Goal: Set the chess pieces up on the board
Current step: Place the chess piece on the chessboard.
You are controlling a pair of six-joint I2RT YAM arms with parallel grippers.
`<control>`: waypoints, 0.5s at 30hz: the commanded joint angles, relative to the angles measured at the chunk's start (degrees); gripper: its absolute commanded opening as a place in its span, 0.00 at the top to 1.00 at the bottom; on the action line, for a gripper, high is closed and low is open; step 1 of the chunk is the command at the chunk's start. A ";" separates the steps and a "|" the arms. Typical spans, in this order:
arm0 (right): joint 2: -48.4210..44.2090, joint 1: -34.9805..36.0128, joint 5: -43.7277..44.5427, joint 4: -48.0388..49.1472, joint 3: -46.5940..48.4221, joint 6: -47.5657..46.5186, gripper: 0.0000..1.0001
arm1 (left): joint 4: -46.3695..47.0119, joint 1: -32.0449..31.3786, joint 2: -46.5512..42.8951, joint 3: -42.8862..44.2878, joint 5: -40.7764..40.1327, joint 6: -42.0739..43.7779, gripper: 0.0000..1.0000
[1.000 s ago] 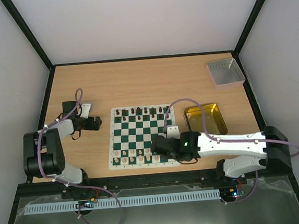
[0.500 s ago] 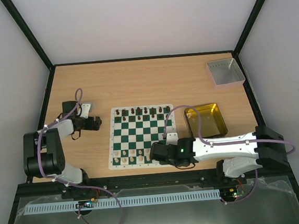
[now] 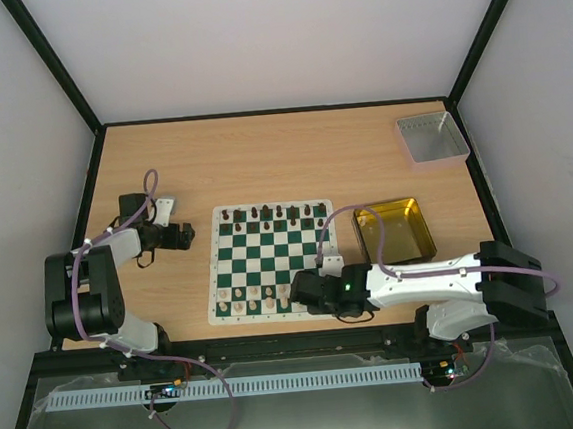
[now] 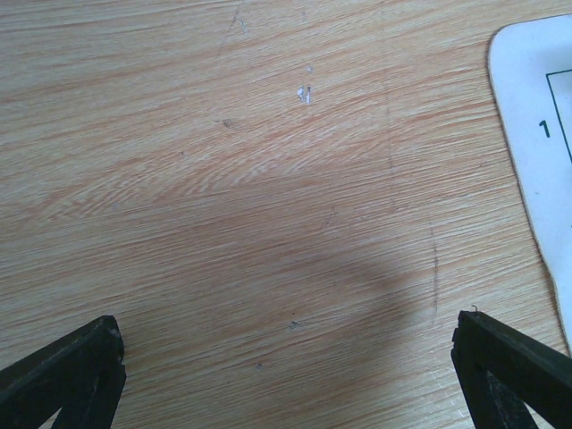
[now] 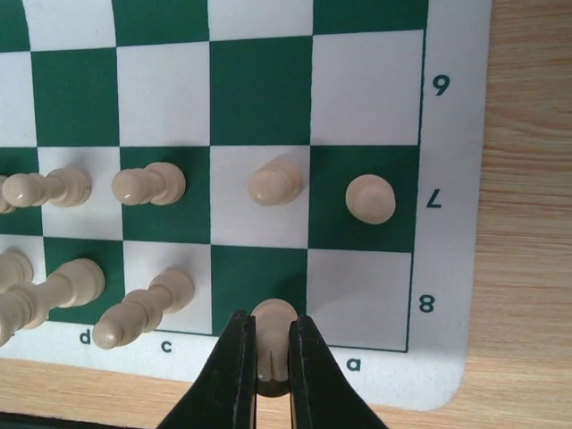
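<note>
The green and white board (image 3: 270,259) lies mid-table. Dark chess pieces (image 3: 271,213) line its far row and cream ones (image 3: 246,296) fill its near rows. My right gripper (image 3: 295,292) hangs over the board's near right corner. In the right wrist view it (image 5: 273,357) is shut on a cream piece (image 5: 273,323), held above the green square of the last row beside the letter a. Cream pawns (image 5: 370,197) stand one row further in. My left gripper (image 3: 186,235) rests left of the board, open (image 4: 286,340) over bare wood, and the board's corner (image 4: 536,116) shows at right.
A gold tin (image 3: 393,230) sits just right of the board, close to my right arm. A grey square tray (image 3: 430,138) stands at the far right corner. Walls enclose the table on three sides.
My right arm has come down, lowering the cream piece over the board's near right corner. The left arm has not moved.
</note>
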 commanded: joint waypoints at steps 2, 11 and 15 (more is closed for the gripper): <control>0.42 -1.25 0.44 2.08 -0.61 -1.13 0.96 | -0.85 0.40 0.65 1.60 0.62 0.11 0.00; 3.05 -2.11 -0.67 4.07 -0.28 -2.68 0.96 | -0.96 0.40 0.76 1.66 0.70 0.10 0.01; 3.40 -2.28 -0.90 4.45 -0.49 -2.87 0.95 | -0.98 0.40 0.93 1.69 0.71 0.13 0.00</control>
